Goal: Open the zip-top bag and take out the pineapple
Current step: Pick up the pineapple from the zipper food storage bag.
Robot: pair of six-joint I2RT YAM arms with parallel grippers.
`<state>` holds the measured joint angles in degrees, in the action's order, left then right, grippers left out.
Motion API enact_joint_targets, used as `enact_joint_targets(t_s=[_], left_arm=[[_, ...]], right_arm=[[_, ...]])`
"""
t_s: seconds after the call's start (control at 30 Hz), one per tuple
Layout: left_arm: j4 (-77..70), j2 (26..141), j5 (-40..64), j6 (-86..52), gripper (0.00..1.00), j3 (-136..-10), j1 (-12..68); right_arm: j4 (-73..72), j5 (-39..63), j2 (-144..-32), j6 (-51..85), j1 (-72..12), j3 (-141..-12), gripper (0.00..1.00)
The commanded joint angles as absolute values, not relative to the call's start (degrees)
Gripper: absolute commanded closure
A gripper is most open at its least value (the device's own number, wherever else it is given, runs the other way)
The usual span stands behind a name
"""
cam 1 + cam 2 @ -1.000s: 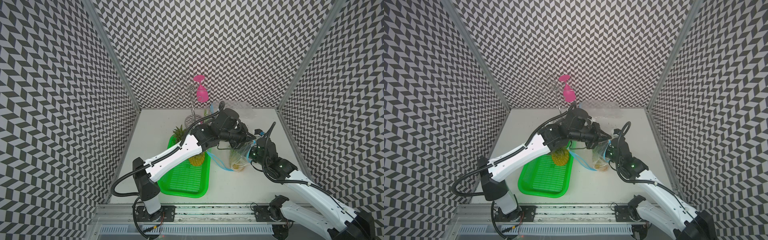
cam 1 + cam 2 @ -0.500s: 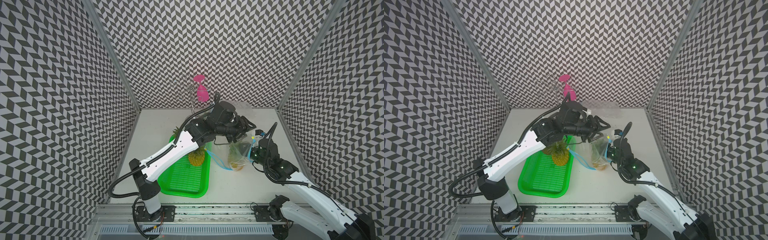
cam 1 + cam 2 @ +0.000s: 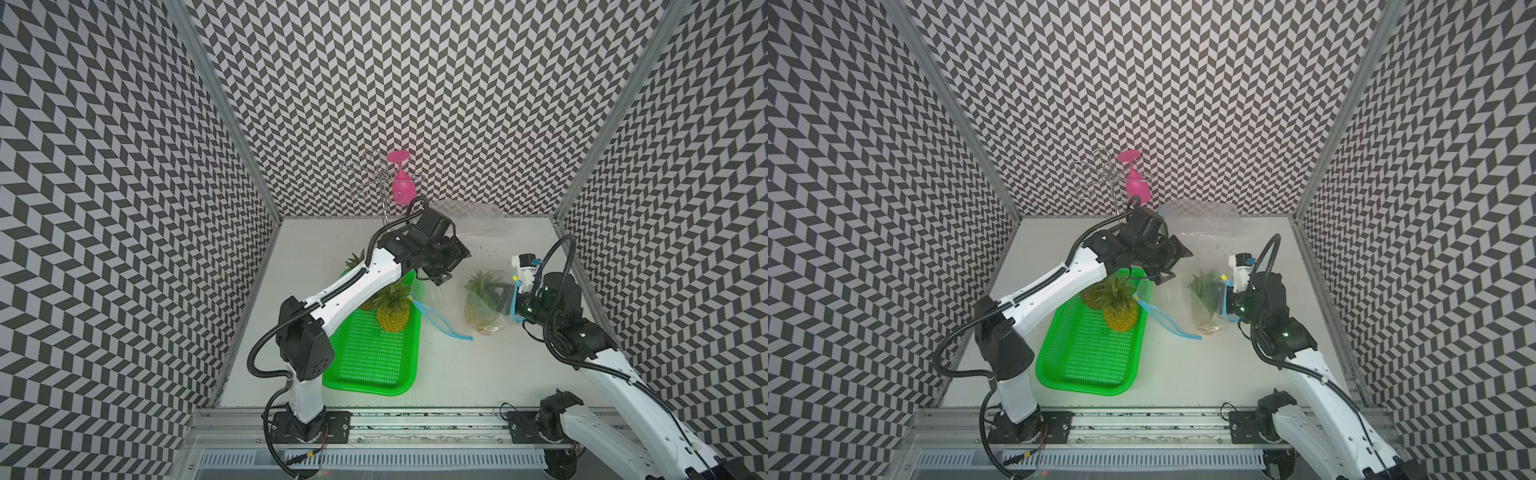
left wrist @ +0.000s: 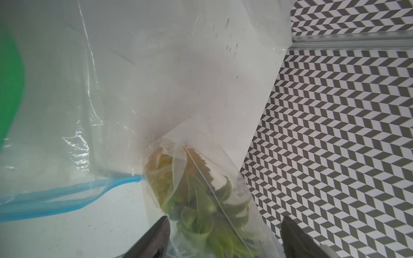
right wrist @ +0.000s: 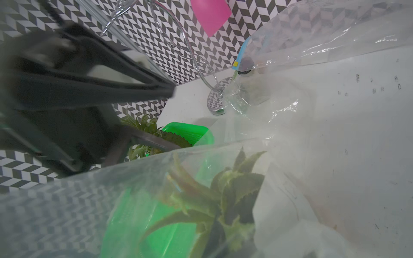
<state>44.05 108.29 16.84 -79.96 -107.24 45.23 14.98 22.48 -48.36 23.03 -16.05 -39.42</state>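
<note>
I am counting three pineapples. One pineapple (image 3: pixel 478 308) is sitting inside the zip-top bag (image 3: pixel 446 299) on the table, between the two arms, crown pointing toward the back wall. Two other pineapples are lying in the single green tray (image 3: pixel 365 374): one in plain sight (image 3: pixel 392 318), one mostly hidden under the left arm, only its crown (image 3: pixel 355 261) showing.

I am seeing three clear bags in all; the second bag (image 3: pixel 473 218) is lying crumpled by the back wall. One pink glass (image 3: pixel 402 187) is hanging upside down on one wire rack (image 3: pixel 374 178).

The right gripper (image 3: pixel 510 296) is pinching the zip-top bag's edge by the blue zip, jaws fully closed on the plastic. The left gripper (image 4: pixel 225 236) is hovering over the bag with its jaws standing wide and gripping nothing.

The third bag's blue zip strip (image 4: pixel 67 196) is trailing toward the tray and looks parted.

The table (image 3: pixel 478 374) is plain white with a few dark scuffs. Black-and-white chevron walls (image 3: pixel 415 83) are enclosing it on three sides, and an aluminium rail (image 3: pixel 415 419) is running along the front.
</note>
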Motion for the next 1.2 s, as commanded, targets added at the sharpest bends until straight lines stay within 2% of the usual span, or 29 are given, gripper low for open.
enact_joint_targets(t_s=[0.0, 0.2, 0.27, 0.43, 0.47, 0.5, 0.53, 0.7, 0.97, 1.17], left_arm=[[48.89, 110.27, 20.37, -82.1, 0.18, -110.0, 45.44], [42.11, 109.64, 24.08, -86.57, 0.17, -103.33, 44.43], [41.59, 110.36, 25.02, -87.1, 0.24, -103.57, 44.43], [39.56, 109.87, 24.78, -87.27, 0.59, -101.62, 44.37], [39.27, 109.73, 24.87, -87.28, 0.72, -101.0, 44.23], [38.76, 109.61, 24.88, -87.28, 0.89, -100.17, 43.91], [37.91, 109.4, 24.87, -87.23, 1.0, -99.31, 43.51], [32.85, 108.08, 23.76, -86.86, 1.0, -94.17, 41.14], [38.46, 113.64, 17.33, -80.46, 1.0, -101.25, 38.85], [40.83, 117.02, 14.92, -77.86, 1.0, -103.61, 39.37]], right_arm=[[7.89, 26.62, -46.8, 21.25, -15.38, -42.36, 1.0], [7.47, 27.98, -47.3, 21.41, -15.16, -42.66, 1.0], [7.47, 28.04, -47.35, 21.39, -15.12, -42.63, 1.0], [6.62, 29.33, -47.98, 22.0, -14.95, -43.29, 1.0], [6.74, 29.56, -48.16, 22.11, -14.94, -43.9, 1.0], [7.06, 29.7, -48.33, 22.13, -14.86, -44.69, 1.0], [7.4, 29.75, -48.47, 22.19, -14.79, -45.41, 1.0], [10.38, 30.77, -48.51, 23.68, -14.25, -49.8, 1.0], [13.93, 34.01, -47.51, 28.86, -13.49, -56.36, 1.0], [14.7, 32.04, -48.59, 32.22, -12.05, -63.47, 1.0]])
